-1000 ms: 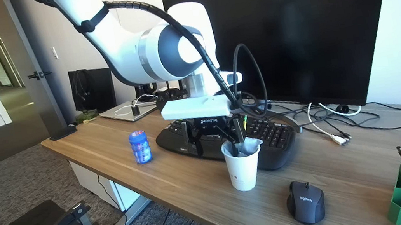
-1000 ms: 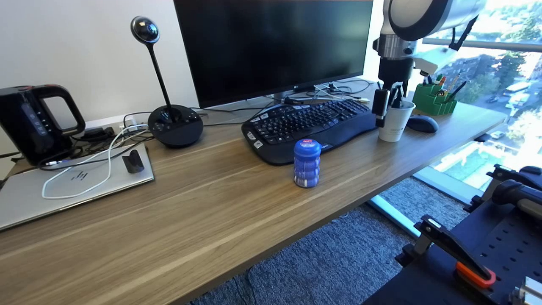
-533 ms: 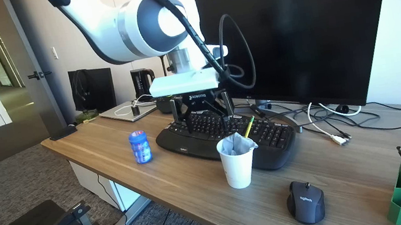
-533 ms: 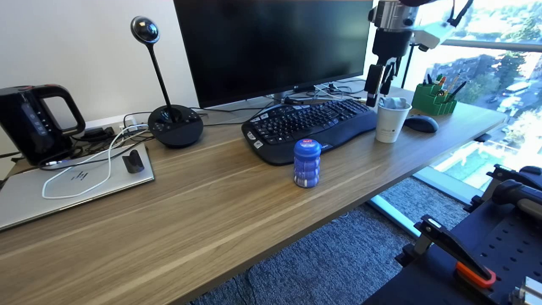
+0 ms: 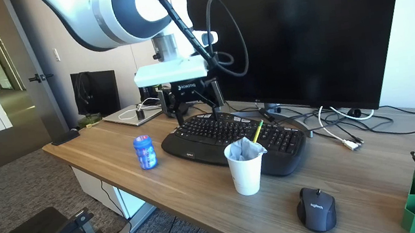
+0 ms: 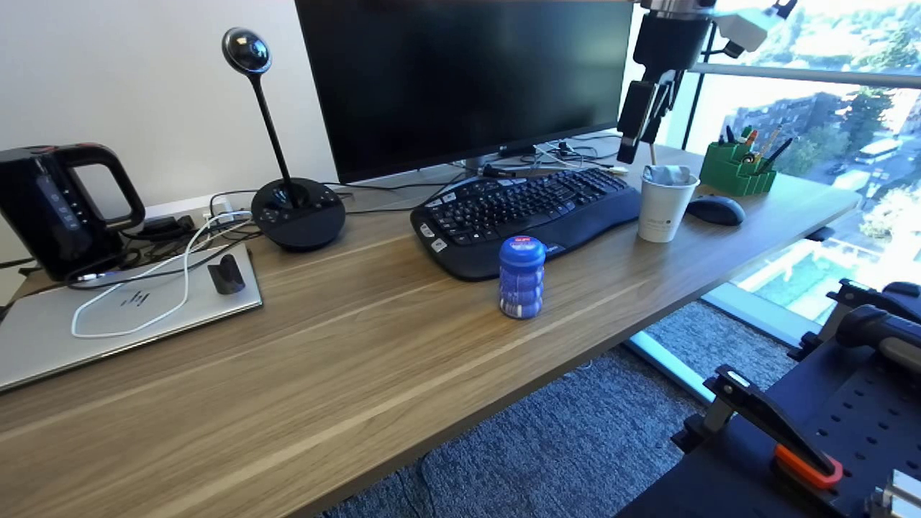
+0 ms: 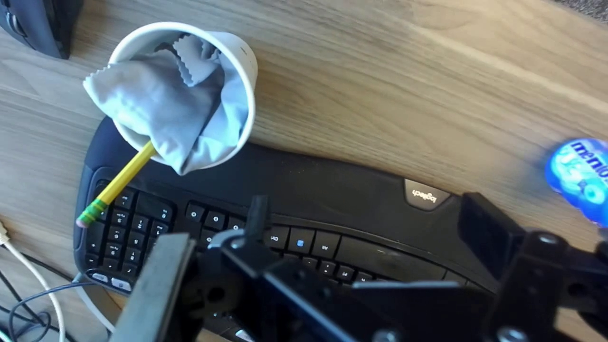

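wood-grain desk (image 6: 324,374) bears a cup (image 5: 246,174) above carpet (image 6: 554,432).

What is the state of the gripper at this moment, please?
Gripper: open, holding nothing, with its fingers apart above the keyboard.

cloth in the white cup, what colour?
Plain, pale grey-blue. The cloth shows best in the wrist view.
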`<control>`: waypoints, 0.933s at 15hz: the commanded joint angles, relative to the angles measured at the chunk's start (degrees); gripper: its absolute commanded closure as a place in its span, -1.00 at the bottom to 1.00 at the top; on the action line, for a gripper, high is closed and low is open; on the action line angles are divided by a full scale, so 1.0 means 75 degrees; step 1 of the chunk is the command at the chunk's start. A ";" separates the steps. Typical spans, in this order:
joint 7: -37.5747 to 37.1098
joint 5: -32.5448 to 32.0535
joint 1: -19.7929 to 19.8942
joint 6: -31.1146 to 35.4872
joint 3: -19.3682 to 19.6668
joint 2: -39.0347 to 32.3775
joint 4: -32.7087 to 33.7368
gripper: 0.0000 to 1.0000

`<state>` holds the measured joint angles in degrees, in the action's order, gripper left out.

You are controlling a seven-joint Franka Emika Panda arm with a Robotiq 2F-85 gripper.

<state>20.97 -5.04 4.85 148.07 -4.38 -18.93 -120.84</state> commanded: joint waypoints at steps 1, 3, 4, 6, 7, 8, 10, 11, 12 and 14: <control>-0.0502 0.0040 -0.0271 0.0141 0.0064 0.0624 -0.0640 -1.00; -0.1474 -0.0360 -0.0580 0.0198 0.0316 0.0744 -0.0807 -1.00; -0.2026 -0.0547 -0.0727 0.0148 0.0434 0.0780 -0.0857 -1.00; -0.2901 -0.0794 -0.0947 0.0046 0.0563 0.0861 -0.0954 -1.00; -0.3372 -0.0993 -0.1078 0.0058 0.0656 0.0896 -0.1005 -1.00; -0.3700 -0.1114 -0.1164 0.0038 0.0702 0.0927 -0.1046 -1.00; -0.4347 -0.1358 -0.1334 0.0008 0.0792 0.0964 -0.1106 -1.00; -0.4522 -0.1412 -0.1380 -0.0029 0.0796 0.0969 -0.1122 -1.00; -0.4520 -0.1362 -0.1383 -0.0057 0.0750 0.0979 -0.1150 -1.00; -0.4242 -0.1161 -0.1283 -0.0017 0.0670 0.0741 -0.0969 -1.00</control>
<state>-11.15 -14.01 -4.50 148.08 0.34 -13.42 -128.17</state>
